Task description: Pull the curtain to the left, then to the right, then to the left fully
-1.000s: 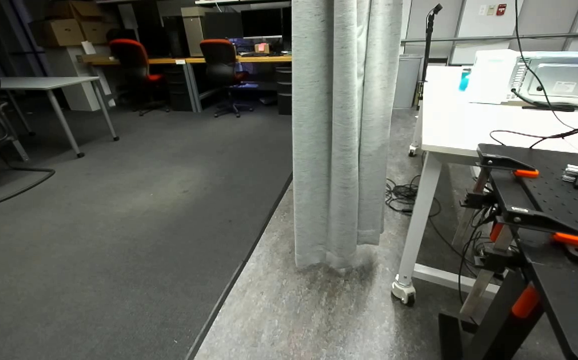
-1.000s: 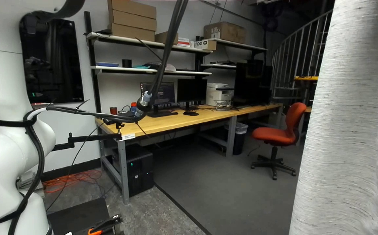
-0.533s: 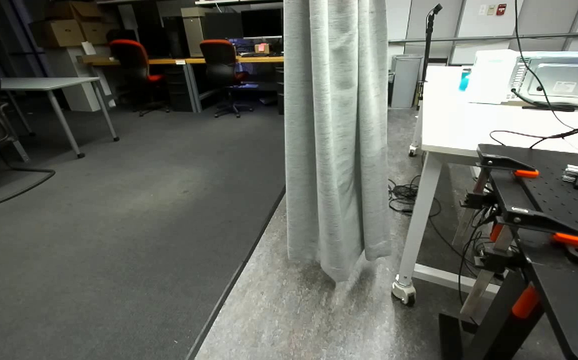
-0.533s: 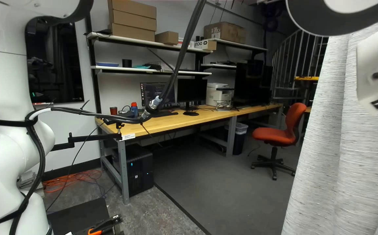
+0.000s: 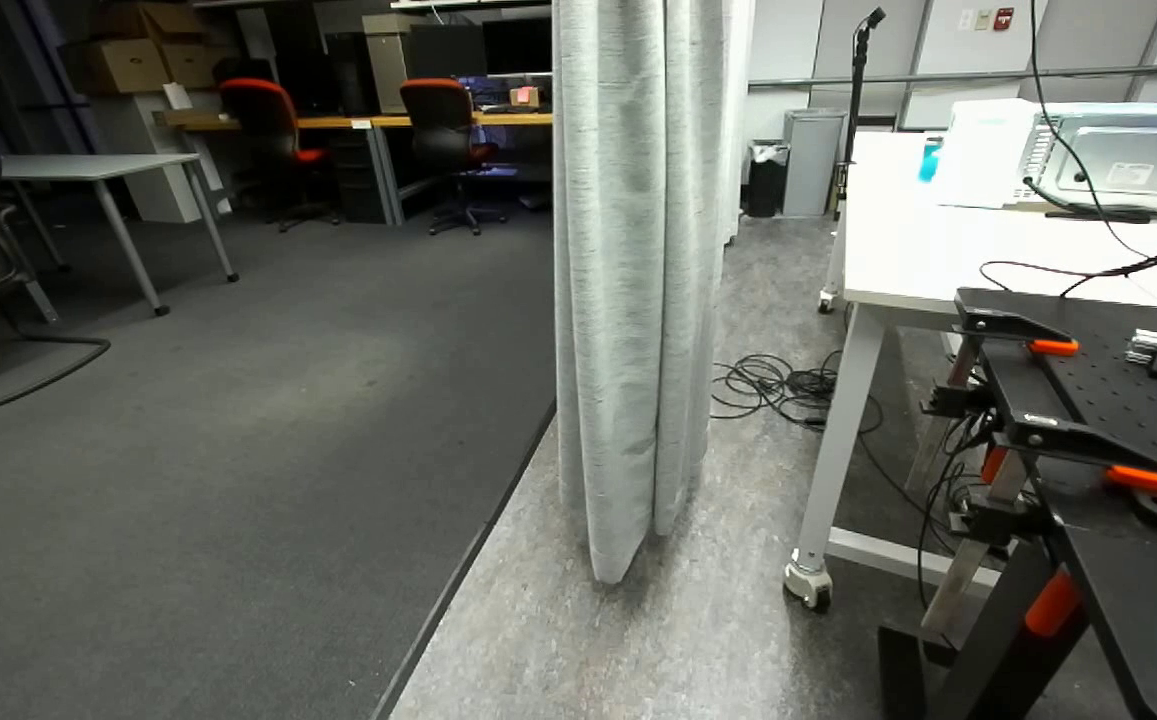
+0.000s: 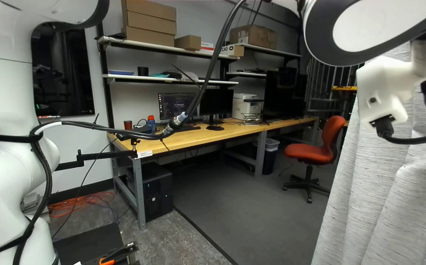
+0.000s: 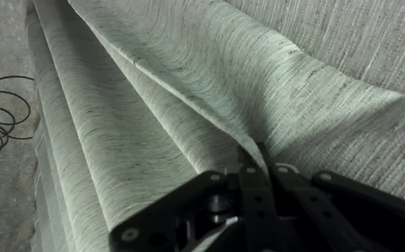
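In the wrist view the curtain (image 7: 125,150) spreads to the left and right of the gripper (image 7: 260,161), whose fingers (image 7: 255,179) are drawn together, pinching a thin fold of the curtain between them. In an exterior view, going rightward, dark carpet (image 5: 238,450) borders a mottled grey floor (image 5: 558,640), over which the curtain hangs in pleats; beside it black cable (image 5: 810,388) lies in loops near a wheeled, white-topped workbench (image 5: 923,250).
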{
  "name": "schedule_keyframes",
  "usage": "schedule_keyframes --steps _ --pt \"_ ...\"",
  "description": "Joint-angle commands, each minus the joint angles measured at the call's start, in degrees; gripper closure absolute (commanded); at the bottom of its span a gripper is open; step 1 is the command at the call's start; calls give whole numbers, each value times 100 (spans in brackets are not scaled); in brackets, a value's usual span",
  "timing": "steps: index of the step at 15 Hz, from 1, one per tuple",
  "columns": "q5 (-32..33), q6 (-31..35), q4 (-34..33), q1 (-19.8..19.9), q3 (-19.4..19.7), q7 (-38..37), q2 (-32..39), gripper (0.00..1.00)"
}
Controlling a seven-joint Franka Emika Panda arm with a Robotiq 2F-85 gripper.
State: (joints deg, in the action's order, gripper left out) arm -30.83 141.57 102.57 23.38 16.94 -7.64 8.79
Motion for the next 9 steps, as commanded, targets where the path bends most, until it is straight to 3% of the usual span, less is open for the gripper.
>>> schedule_keyframes --steps 1,9 --pt "172 -15 357 -103 -34 224 5 99" --pt "645 213 1453 -561 -253 753 -716 99"
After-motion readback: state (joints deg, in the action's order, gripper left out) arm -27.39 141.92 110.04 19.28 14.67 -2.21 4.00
